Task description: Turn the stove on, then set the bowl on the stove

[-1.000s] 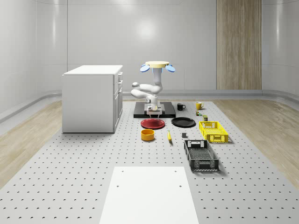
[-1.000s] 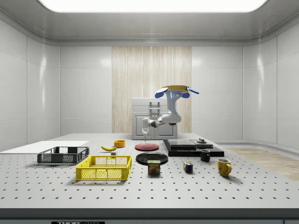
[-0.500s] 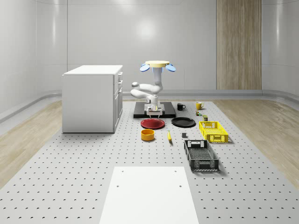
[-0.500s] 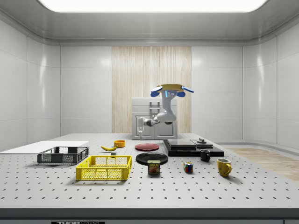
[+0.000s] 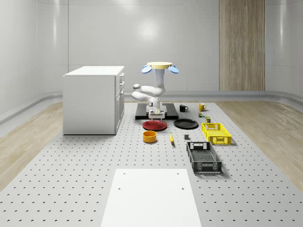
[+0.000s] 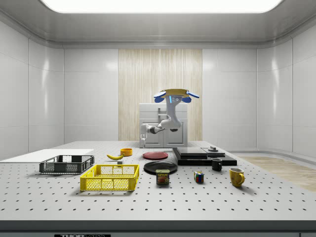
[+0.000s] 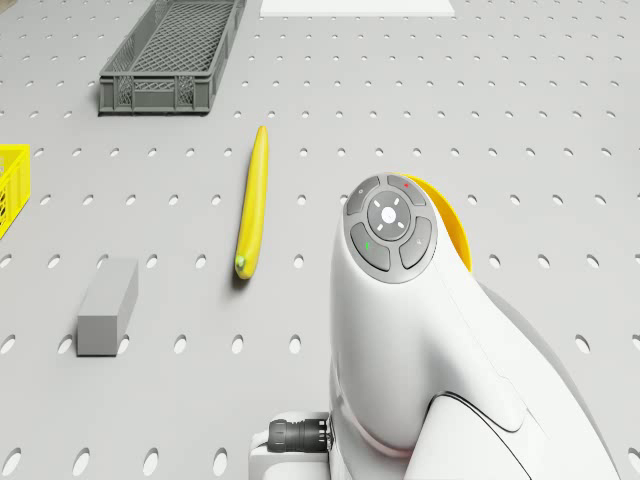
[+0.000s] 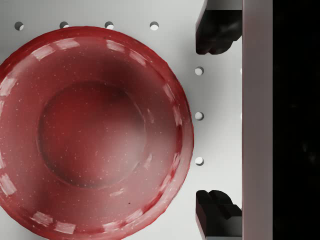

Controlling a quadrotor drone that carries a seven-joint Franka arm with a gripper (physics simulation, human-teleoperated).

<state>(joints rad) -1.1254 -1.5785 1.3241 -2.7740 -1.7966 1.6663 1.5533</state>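
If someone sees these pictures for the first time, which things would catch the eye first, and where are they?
The drone with its white arm hovers above the table's far middle, its open end effector hanging between the red plate and the orange bowl. The orange bowl sits nearer, beside a banana. A yellow basket stands at the whole-scene view's right.

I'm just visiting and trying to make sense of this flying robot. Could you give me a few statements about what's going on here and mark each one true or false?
1. The gripper is open and holds nothing. True.
2. The bowl already sits on the stove. False: it stands on the table, in front of the red plate.
3. The drone rests on the white cabinet. False: it hovers in the air near the stove and the red plate.
4. The wrist view looks down on the red plate. True.
5. A banana lies on the table. True.
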